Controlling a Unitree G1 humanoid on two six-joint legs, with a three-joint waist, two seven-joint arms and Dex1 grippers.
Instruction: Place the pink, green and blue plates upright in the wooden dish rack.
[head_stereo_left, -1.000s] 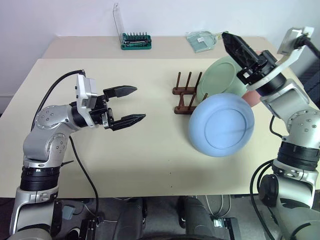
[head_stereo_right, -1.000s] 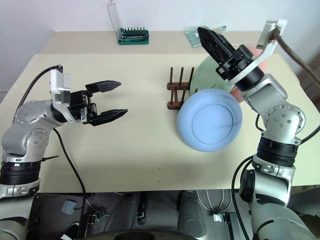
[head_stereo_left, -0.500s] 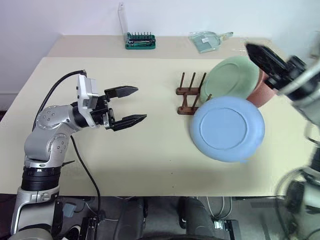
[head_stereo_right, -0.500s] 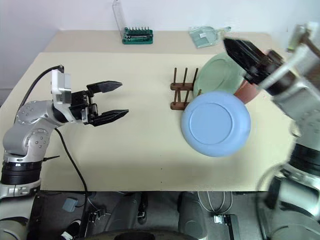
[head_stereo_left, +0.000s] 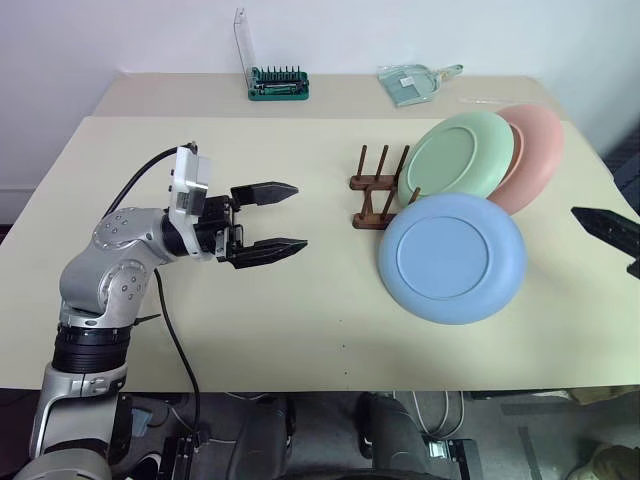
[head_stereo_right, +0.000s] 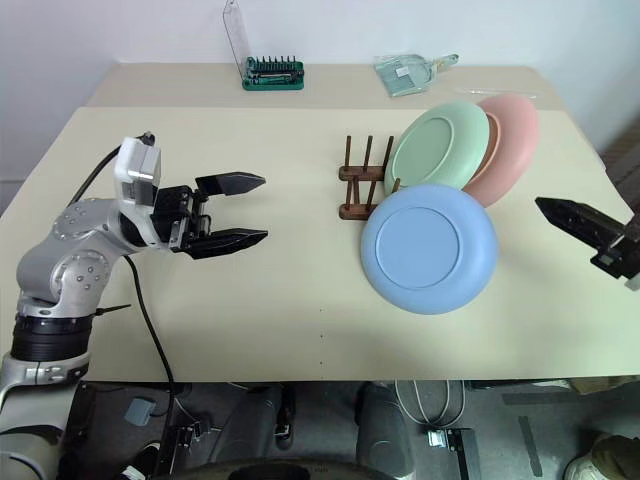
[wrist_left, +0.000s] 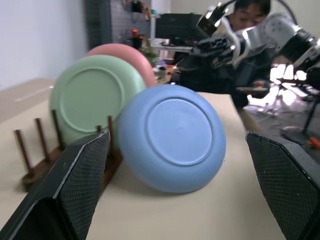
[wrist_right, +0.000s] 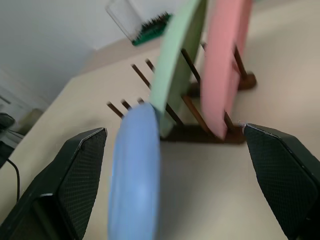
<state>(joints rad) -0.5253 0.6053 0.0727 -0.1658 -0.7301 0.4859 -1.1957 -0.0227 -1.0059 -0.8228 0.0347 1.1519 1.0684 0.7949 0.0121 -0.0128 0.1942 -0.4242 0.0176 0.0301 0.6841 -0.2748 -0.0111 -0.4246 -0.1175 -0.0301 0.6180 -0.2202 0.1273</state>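
The right gripper (head_stereo_left: 612, 232), fingers open, has withdrawn from the round salmon-pink plate (head_stereo_left: 535, 150) to the frame's right edge; the left gripper (head_stereo_left: 283, 217) stays open.

We note matt, smooth surfaces on the pink plate (head_stereo_left: 537, 150), green plate (head_stereo_left: 458, 155) and blue plate (head_stereo_left: 452, 258). The dish rack (head_stereo_left: 378, 187) looks like dark wood. The worktop (head_stereo_left: 300, 320) is matt beige; the left fingers (wrist_left: 75, 180) carry cross-hatched black pads (rubbery-looking).
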